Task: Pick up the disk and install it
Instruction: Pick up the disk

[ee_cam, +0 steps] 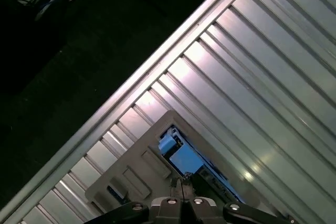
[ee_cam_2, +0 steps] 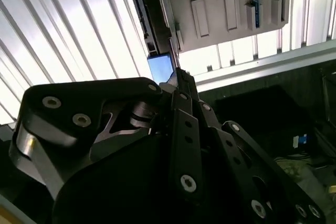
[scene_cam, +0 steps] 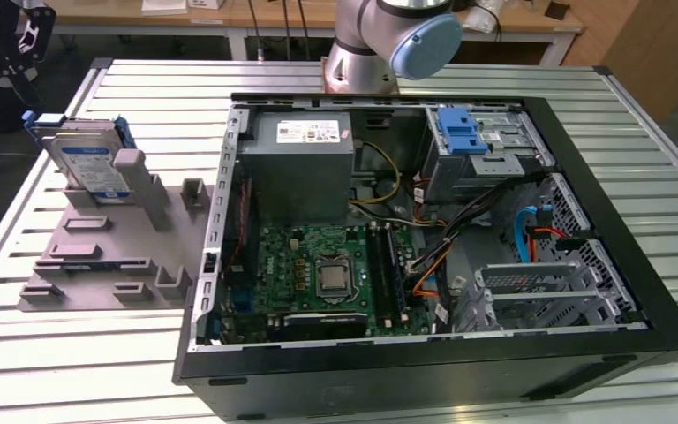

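The disk (scene_cam: 85, 164) stands on edge in a grey fixture (scene_cam: 103, 258) on the slatted table, at the exterior view's left of the open computer case (scene_cam: 433, 265). It is silver with a white-and-blue label and blue rails. My gripper (scene_cam: 7, 49) hangs above and behind the disk, near the table's far left corner, apart from it. In both wrist views the fingertips meet, with nothing between them: gripper (ee_cam: 181, 184), gripper (ee_cam_2: 177, 74). The disk (ee_cam: 181, 157) lies just beyond the tips, and its dark edge shows in the second wrist view as the disk (ee_cam_2: 148, 22).
Inside the case, a metal drive cage with a blue latch (scene_cam: 464, 132) sits at the far right. A grey power supply (scene_cam: 304, 168) and the green motherboard (scene_cam: 327, 269) lie beside it. The arm's base (scene_cam: 380, 44) stands behind the case. The table edge (ee_cam: 131, 90) runs close by.
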`<state>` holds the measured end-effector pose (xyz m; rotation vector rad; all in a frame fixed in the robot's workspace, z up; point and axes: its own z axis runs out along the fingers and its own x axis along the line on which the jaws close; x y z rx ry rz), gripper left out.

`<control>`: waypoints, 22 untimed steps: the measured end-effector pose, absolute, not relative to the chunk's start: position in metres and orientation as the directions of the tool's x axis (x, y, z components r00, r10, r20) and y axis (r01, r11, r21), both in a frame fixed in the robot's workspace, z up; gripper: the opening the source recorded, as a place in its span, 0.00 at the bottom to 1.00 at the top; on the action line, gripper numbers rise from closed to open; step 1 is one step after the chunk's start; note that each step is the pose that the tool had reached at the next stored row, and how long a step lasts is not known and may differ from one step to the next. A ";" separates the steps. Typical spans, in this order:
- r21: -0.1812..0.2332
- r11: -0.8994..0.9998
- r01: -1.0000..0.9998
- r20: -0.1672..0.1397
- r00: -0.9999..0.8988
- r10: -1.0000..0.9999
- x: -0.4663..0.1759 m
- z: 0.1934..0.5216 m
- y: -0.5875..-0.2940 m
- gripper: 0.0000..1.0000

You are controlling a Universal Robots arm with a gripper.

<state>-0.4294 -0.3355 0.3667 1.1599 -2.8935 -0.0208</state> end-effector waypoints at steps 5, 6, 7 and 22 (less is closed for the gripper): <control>0.021 0.678 -0.735 0.017 -0.678 -0.735 -0.429 0.366 -0.335 0.11; 0.021 0.668 -0.744 0.017 -0.667 -0.745 -0.429 0.366 -0.335 0.11; 0.021 0.658 -0.753 0.017 -0.658 -0.753 -0.429 0.366 -0.335 0.11; 0.021 0.484 -0.875 0.017 -0.483 -0.875 -0.429 0.365 -0.335 0.11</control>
